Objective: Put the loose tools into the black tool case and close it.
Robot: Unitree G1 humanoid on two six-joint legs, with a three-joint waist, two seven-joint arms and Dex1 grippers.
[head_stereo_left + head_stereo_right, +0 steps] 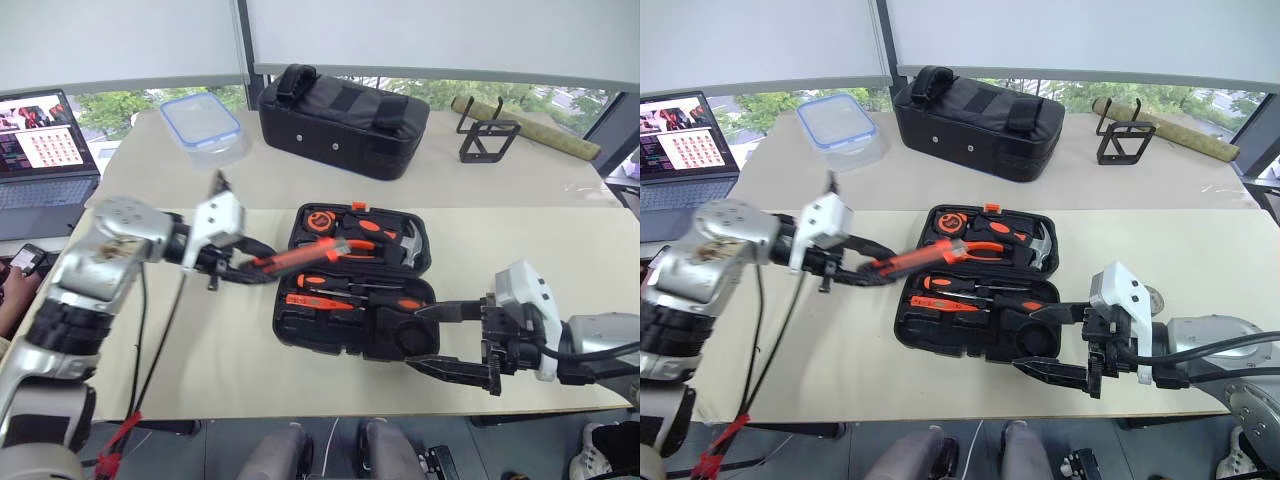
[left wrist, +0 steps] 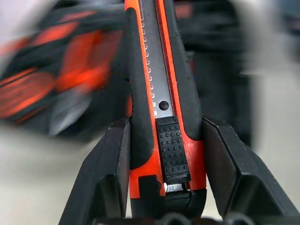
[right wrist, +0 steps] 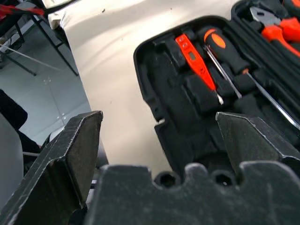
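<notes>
The black tool case (image 1: 300, 325) lies open on the cream table. My left gripper (image 1: 252, 265) is shut on the orange-and-black utility knife (image 1: 300, 258), held above the table with its far end over the case's left side. In the left wrist view the knife (image 2: 161, 98) sits clamped between both fingers (image 2: 110, 164). A slim all-orange screwdriver (image 1: 318, 301) and black-and-orange screwdrivers (image 1: 350, 284) lie in the near half of the case. My right gripper (image 1: 452, 340) stands open at the case's front right corner, holding nothing. A small grey roll (image 1: 1154, 296) peeks from behind that wrist.
Pliers (image 1: 350, 246), a hammer (image 1: 408, 243) and a tape measure (image 1: 318, 219) sit in the case's far half. Behind it stand a black fabric bag (image 1: 345, 120), a blue-lidded clear box (image 1: 203, 125) and a wire stand (image 1: 487, 135). A laptop (image 1: 45, 150) is at the far left.
</notes>
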